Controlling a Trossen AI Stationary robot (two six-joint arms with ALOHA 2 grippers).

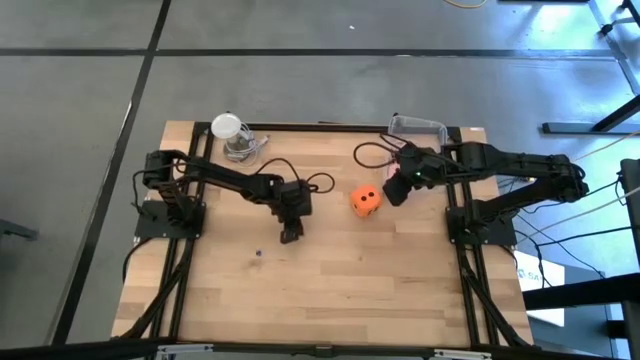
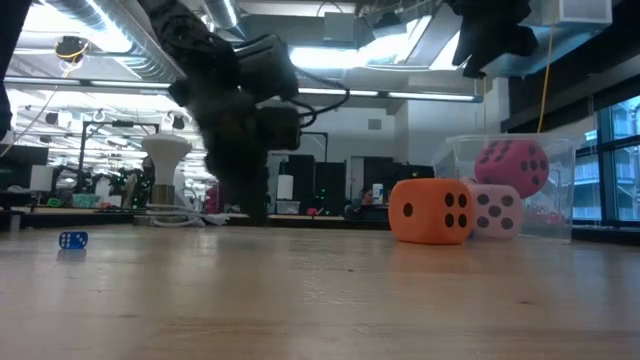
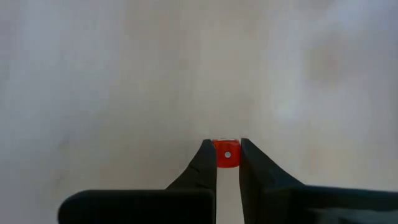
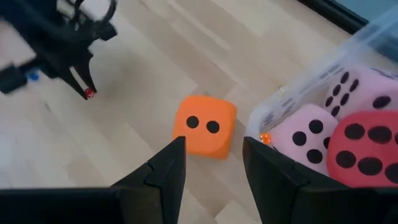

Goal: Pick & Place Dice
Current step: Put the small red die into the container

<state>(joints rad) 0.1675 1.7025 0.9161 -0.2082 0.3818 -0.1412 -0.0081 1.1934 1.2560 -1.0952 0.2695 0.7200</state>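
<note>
A fist-sized orange die (image 1: 365,200) with dark pips rests on the table by one face, and shows in the low view (image 2: 432,210) and the right wrist view (image 4: 205,127). Pale pink dice (image 4: 305,134) and a red die (image 4: 364,149) lie in a clear box (image 1: 418,127). My left gripper (image 3: 226,144) points down near the table's middle (image 1: 290,235), shut on a tiny red die. My right gripper (image 4: 214,142) (image 1: 395,190) hangs open above the table, just right of the orange die, touching nothing. My left gripper pinches a tiny red die (image 3: 227,155) between its two fingers, one finger (image 3: 208,163) on each of two opposite faces. The fingers come from above, pointing down. The die is clear of the table.
A tiny blue die (image 2: 72,240) lies on the wood near the left gripper (image 1: 258,253). A white cup-like object with coiled cable (image 1: 232,135) stands at the far edge. A black cable loop (image 1: 372,155) on my right arm sticks out beside the clear box. The near half of the table (image 1: 340,300) is bare wood.
</note>
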